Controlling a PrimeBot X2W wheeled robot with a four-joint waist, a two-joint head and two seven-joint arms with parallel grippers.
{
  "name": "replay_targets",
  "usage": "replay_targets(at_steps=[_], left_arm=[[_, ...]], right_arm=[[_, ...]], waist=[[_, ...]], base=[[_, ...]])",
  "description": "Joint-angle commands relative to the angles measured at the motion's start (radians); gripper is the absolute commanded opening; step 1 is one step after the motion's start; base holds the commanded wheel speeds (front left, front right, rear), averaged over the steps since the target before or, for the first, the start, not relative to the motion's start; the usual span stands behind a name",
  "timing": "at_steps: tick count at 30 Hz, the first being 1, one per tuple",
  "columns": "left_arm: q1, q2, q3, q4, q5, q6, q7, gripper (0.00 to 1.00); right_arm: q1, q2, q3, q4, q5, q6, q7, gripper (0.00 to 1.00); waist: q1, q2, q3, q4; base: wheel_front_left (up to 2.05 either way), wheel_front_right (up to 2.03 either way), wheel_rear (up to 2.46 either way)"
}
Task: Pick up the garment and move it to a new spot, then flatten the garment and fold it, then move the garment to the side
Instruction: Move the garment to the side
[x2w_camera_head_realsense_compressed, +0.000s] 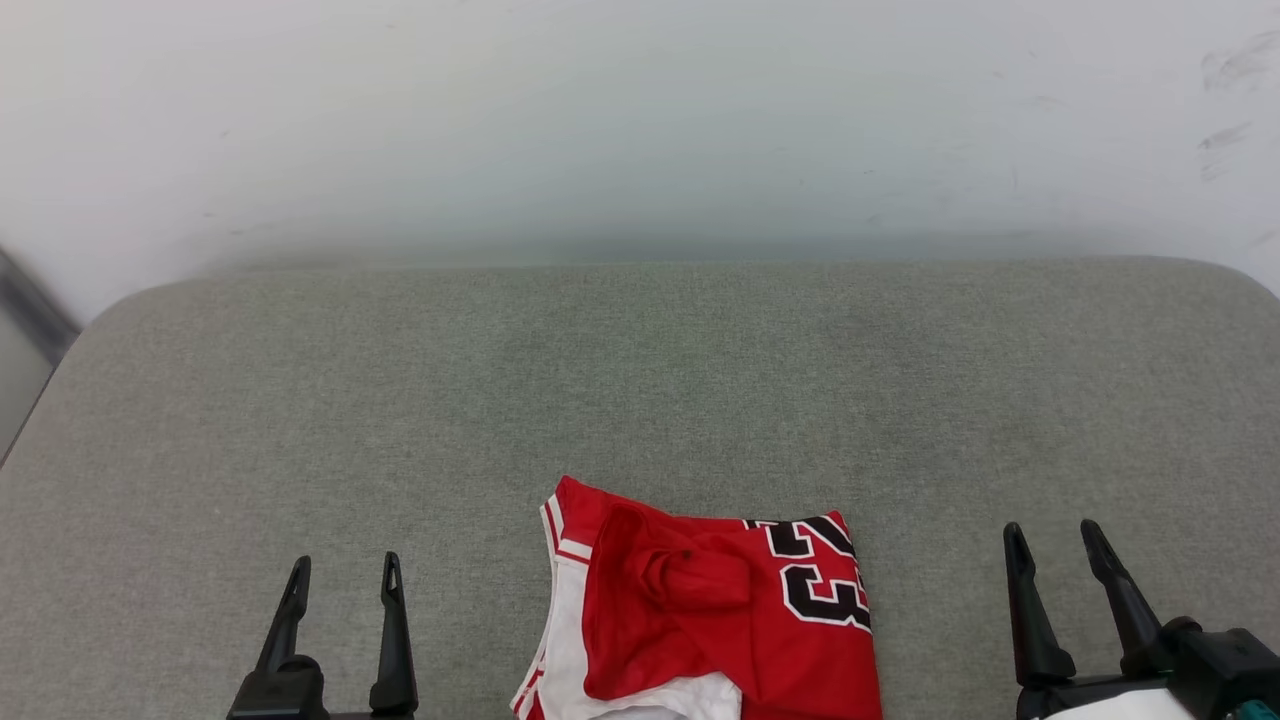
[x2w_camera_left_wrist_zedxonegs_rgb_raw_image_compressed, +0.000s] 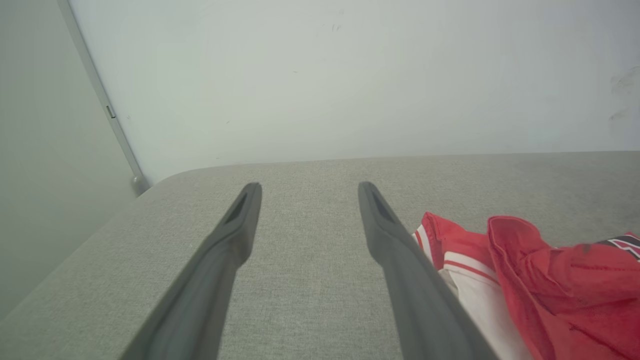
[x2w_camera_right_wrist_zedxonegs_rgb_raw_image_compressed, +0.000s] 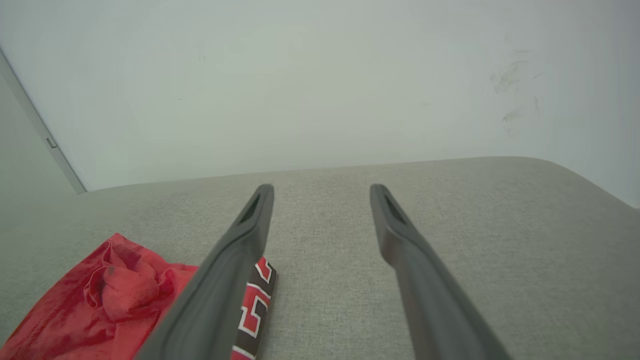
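The shirt (x2w_camera_head_realsense_compressed: 700, 610) lay rumpled at the near edge of the grey cushion (x2w_camera_head_realsense_compressed: 640, 380), part of its cloth bunched in a lump on top, so it was neither flat nor neatly folded. The left claw (x2w_camera_head_realsense_compressed: 345, 565) and right claw (x2w_camera_head_realsense_compressed: 1050, 530) flanked it, both spread wide and empty, likely poised so that either could reach its edges.

The garment (x2w_camera_head_realsense_compressed: 700, 610) lies bunched and roughly folded at the near edge of my grey fabric tabletop (x2w_camera_head_realsense_compressed: 640, 380), about midway across. It is red, with a white sleeve and red-and-white stripe trim along its left side, black white-edged numerals on its right, and a rumpled lump in its middle.
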Motion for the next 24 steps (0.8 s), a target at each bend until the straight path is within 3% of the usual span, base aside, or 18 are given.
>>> replay_targets(at_steps=[1, 10, 17, 20, 24], left_arm=[[0.012, 0.000, 0.002, 0.000, 0.002, -0.004, -0.002, 1.00], [0.003, -0.002, 0.003, 0.000, 0.003, -0.005, -0.002, 1.00], [-0.013, -0.005, 0.002, 0.001, 0.003, -0.005, -0.002, 1.00], [-0.020, -0.006, -0.002, 0.002, 0.004, -0.006, -0.002, 1.00], [-0.031, -0.006, -0.010, 0.005, 0.003, -0.013, -0.002, 1.00]], right_arm=[[0.010, 0.005, -0.006, -0.008, -0.007, 0.000, -0.002, 1.00], [-0.077, -0.027, -0.037, -0.063, -0.034, 0.000, -0.002, 1.00], [-0.258, -0.168, 0.031, -0.063, -0.046, 0.000, 0.001, 1.00], [-0.345, -0.238, 0.104, -0.038, -0.039, -0.001, 0.083, 1.00], [-0.436, -0.341, 0.231, -0.004, 0.013, -0.001, 0.287, 1.00]], waist=[[0.0001, 0.0000, 0.000, 0.001], [0.0001, 0.0000, 0.007, 0.005], [0.0001, 0.0000, 0.024, 0.001], [0.0001, 0.0000, 0.033, 0.003], [0.0001, 0.0000, 0.047, 0.014]], base=[[0.00, 0.00, 0.00], [0.00, 0.00, 0.00], [0.00, 0.00, 0.00], [0.00, 0.00, 0.00], [0.00, 0.00, 0.00]])
